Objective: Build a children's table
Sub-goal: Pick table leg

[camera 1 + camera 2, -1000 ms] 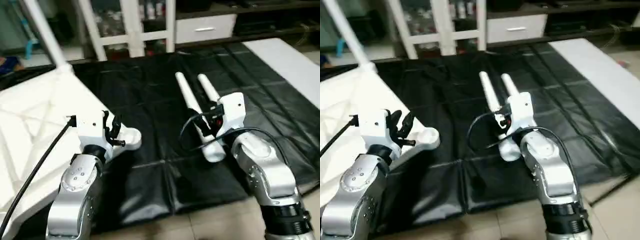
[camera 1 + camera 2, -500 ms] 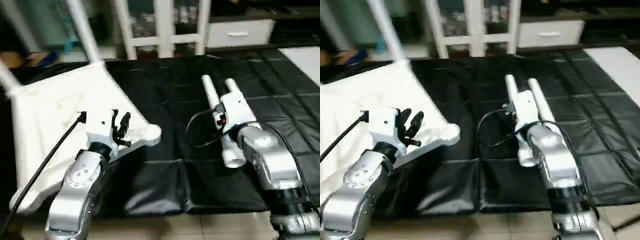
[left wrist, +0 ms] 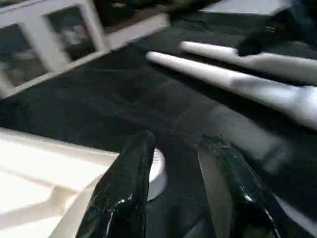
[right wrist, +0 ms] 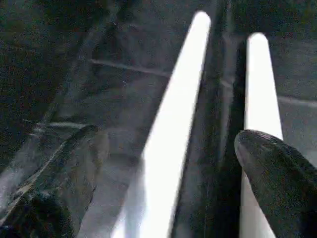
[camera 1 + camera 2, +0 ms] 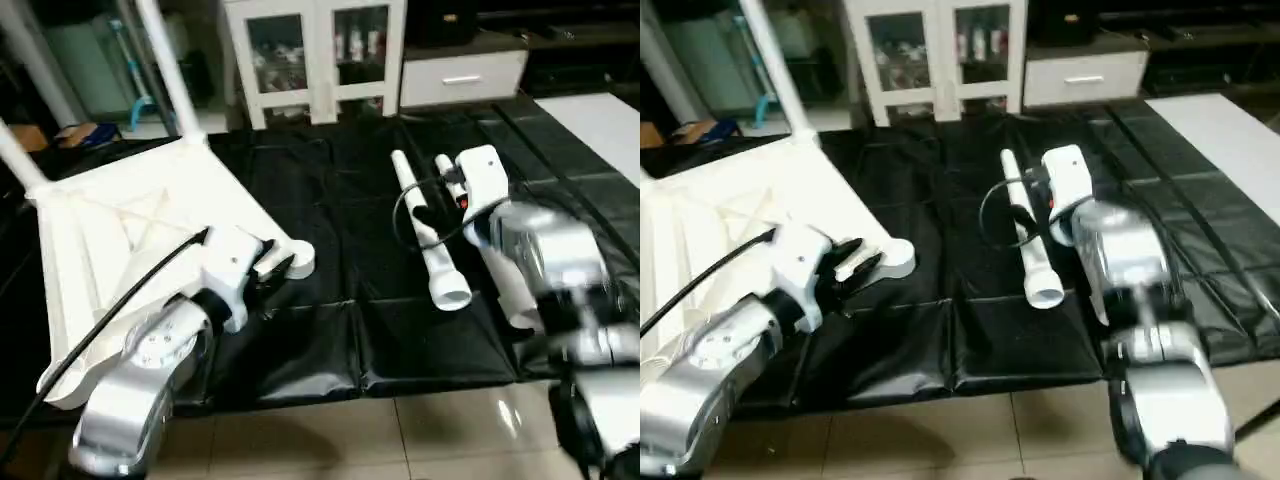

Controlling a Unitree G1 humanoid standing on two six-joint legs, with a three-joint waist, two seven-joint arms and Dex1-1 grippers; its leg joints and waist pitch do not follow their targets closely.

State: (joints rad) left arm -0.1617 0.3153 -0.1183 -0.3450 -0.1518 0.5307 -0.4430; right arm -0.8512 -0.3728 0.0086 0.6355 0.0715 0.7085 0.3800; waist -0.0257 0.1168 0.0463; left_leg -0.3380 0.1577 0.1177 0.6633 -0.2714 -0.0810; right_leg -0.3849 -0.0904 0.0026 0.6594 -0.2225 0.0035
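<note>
the tabletop (image 5: 130, 215) lay upside down on the black mat (image 5: 330, 210), two loose legs (image 5: 428, 235) just right of it. right gripper (image 4: 168, 163) gaped wide astride one leg, gripping nothing; left gripper (image 3: 173, 178) hung part-open, empty, by a corner socket (image 5: 297, 262). the legs looked light, stiff and slick, best gripped mid-shaft.

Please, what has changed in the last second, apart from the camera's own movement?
The right gripper has moved down towards the legs and its jaws have opened wider, holding nothing. The left gripper has turned over towards the corner socket of the tabletop, its jaws as far apart as before. Legs and tabletop still lie on the mat.
</note>
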